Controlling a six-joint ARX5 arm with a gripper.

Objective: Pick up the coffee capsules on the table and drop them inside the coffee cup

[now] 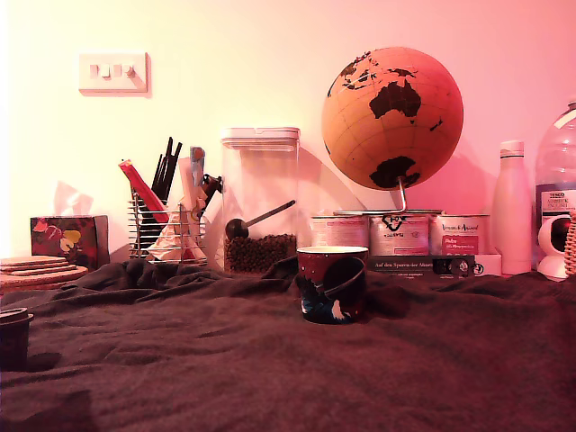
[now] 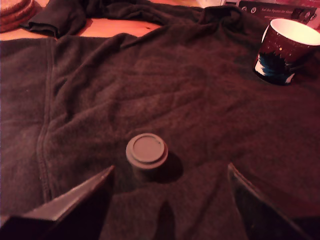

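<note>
Claw [image 2: 170, 200]: its two fingers stand wide apart, with nothing between them.
Capsule [image 2: 146, 155]: stands rim up on the cloth [image 2: 150, 90], just ahead of the claw, nearer to one finger, touching neither.
Cup [image 2: 286, 50]: upright on the cloth, far beyond the claw and off to one side, well apart from the capsule.

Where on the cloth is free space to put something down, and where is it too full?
Free: the wide brown cloth between the coffee capsule at the exterior view's left edge and the coffee cup, and the cloth to the cup's right. Crowded: the back row by the wall, with the clear container, globe and tins.
</note>
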